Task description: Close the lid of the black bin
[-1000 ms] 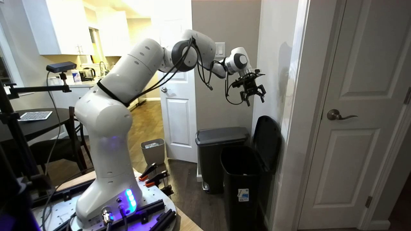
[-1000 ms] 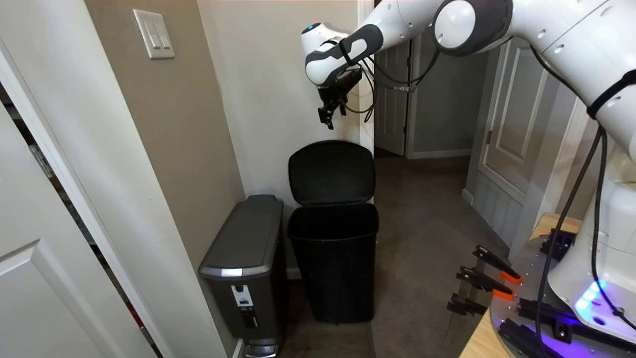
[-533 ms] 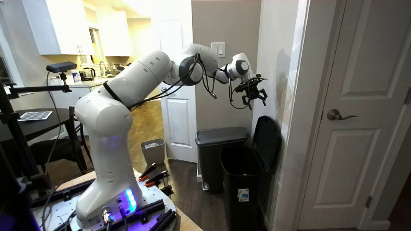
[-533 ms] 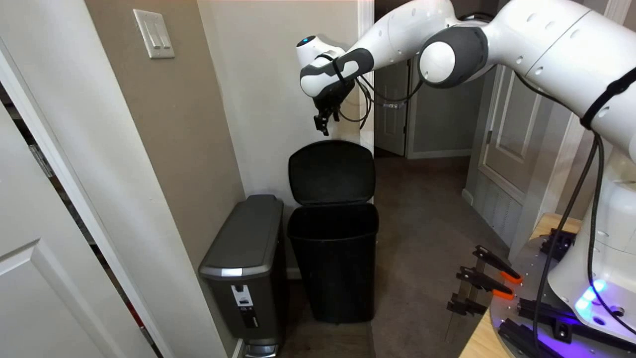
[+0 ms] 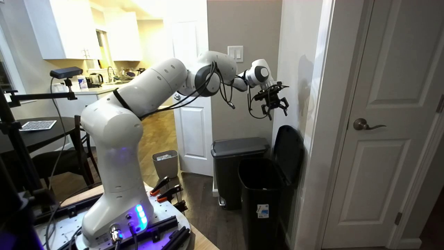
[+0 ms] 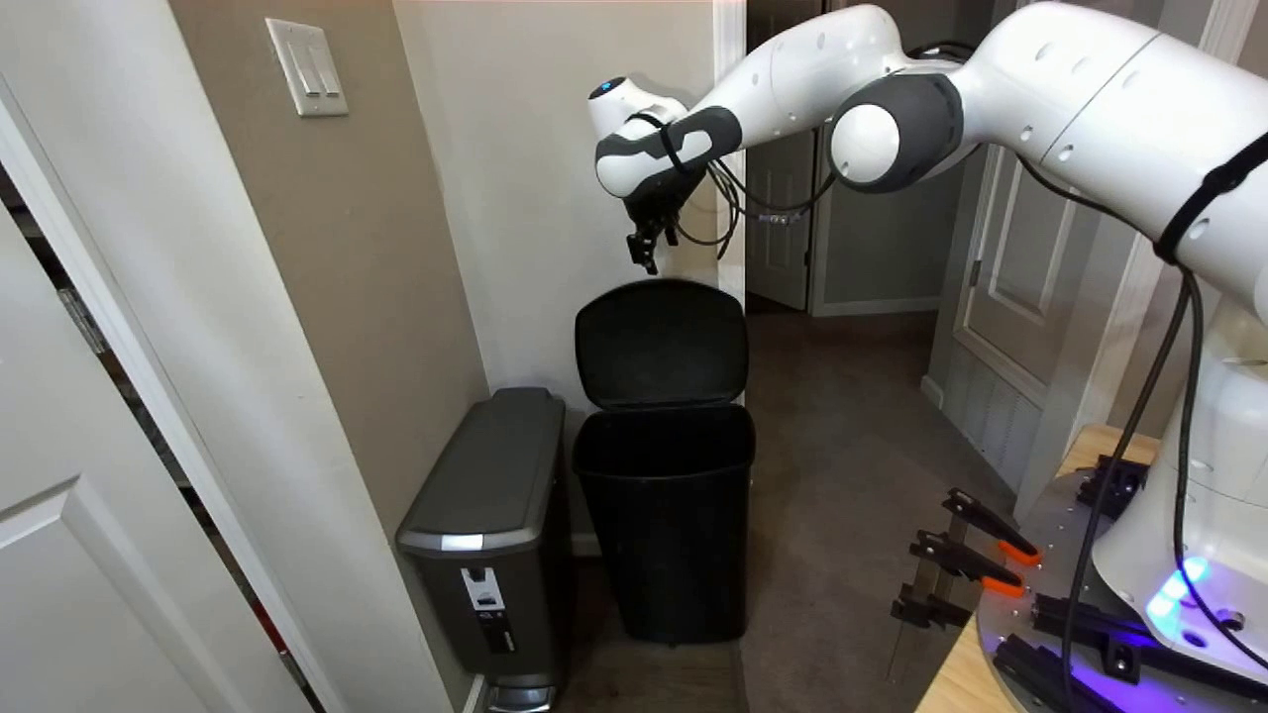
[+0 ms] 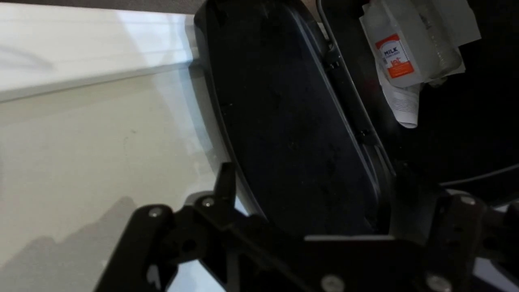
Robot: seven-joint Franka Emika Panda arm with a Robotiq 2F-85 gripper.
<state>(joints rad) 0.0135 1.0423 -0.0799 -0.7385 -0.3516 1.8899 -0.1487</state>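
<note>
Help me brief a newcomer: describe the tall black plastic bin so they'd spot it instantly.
Follow the white, jointed robot arm to its black, two-fingered gripper. Below stands the tall, rectangular black plastic bin. Its rounded black plastic lid is raised; the boxy grey plastic bin beside it is closed.

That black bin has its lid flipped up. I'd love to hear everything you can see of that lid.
The lid is a black flap, seemingly plastic, with a rounded top end, a raised rim and faint marks on its inner face. It stands open, tipped back toward the wall, joined along its lower edge to the black bin by what look like hinges. Whether it touches the wall is unclear. The end effector hangs above, not touching it.
</note>
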